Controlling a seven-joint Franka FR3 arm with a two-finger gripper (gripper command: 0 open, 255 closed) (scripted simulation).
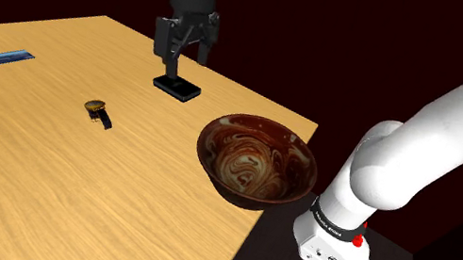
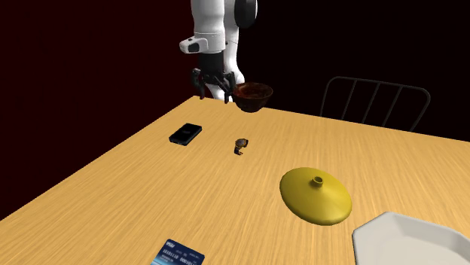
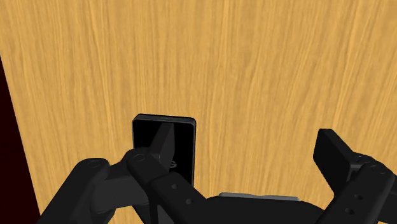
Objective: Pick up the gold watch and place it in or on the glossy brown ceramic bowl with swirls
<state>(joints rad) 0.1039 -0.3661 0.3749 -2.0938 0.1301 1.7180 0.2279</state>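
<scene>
The pincer (image 3: 247,132) partly hides the black phone (image 3: 184,143).

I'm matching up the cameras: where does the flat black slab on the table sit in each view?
Shoulder view: the black slab lies near the table's far edge, under the open pincer.
Second exterior view: the slab lies left of the gold watch, near the table's left edge.
Wrist view: the slab lies partly behind one finger.
Shared landmark: the pincer above it.
</scene>
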